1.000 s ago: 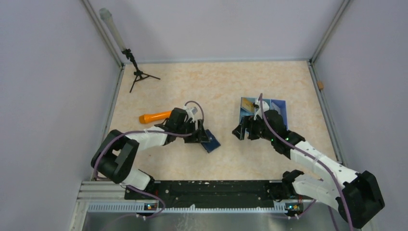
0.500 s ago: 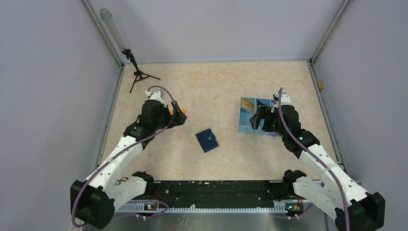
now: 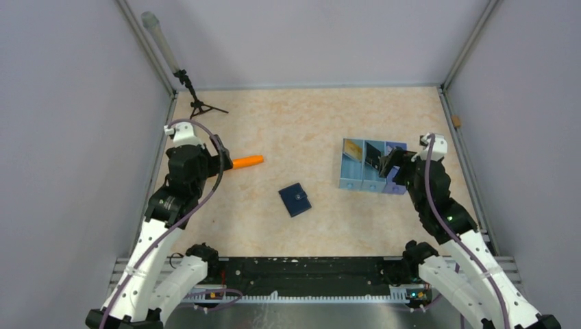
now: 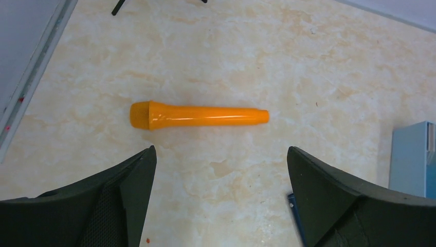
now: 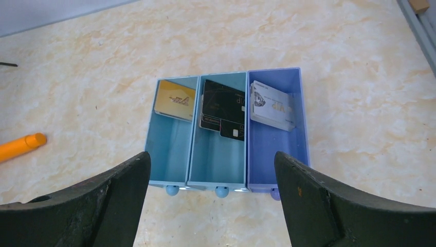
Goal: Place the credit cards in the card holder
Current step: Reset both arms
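Observation:
The card holder [image 3: 295,200] lies shut on the table mid-floor, navy with a round stud, and neither gripper touches it. A sliver of the card holder's edge [image 4: 292,203] shows by my left gripper's right finger. The credit cards stand in a blue three-bin tray [image 3: 351,182]: a gold card [image 5: 175,100], a black card [image 5: 222,109] and a white card [image 5: 271,105]. My left gripper [image 3: 223,153] [image 4: 221,149] hangs open and empty above bare table, left of the holder. My right gripper [image 3: 388,163] [image 5: 212,154] is open and empty, raised over the near end of the tray [image 5: 216,182].
An orange toy microphone [image 3: 246,162] [image 4: 198,115] lies just beyond my left gripper. A black tripod stand [image 3: 199,106] sits at the back left corner. A small brown block [image 3: 456,121] rests on the right rail. Walls close in the table on three sides.
The left gripper left the card holder on the table and swung back left, opening. The right arm drew back right over the tray, opening a little wider.

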Available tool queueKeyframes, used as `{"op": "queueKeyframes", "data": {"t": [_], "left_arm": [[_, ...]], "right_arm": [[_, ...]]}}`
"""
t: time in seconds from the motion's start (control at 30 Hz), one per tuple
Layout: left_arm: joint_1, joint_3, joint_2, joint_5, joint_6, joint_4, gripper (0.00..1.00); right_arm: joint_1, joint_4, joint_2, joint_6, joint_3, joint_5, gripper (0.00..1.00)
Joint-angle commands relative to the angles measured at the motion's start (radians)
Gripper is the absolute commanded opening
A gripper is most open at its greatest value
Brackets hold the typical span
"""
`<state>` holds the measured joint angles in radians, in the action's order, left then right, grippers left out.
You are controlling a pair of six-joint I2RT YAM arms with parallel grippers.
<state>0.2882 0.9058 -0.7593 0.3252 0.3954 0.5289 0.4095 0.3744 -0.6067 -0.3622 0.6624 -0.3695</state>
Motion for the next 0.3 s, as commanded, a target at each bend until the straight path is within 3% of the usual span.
{"op": "queueKeyframes", "data": {"t": [0.0, 0.27], "left_arm": [[-0.01, -0.024, 0.014, 0.038, -0.028, 0.006, 0.99], [-0.019, -0.035, 0.027, 0.038, -0.037, -0.002, 0.99]], "right_arm": [[-0.007, -0.005, 0.045, 0.023, 0.007, -0.048, 0.88], [-0.006, -0.006, 0.048, 0.023, 0.006, -0.058, 0.88]]}}
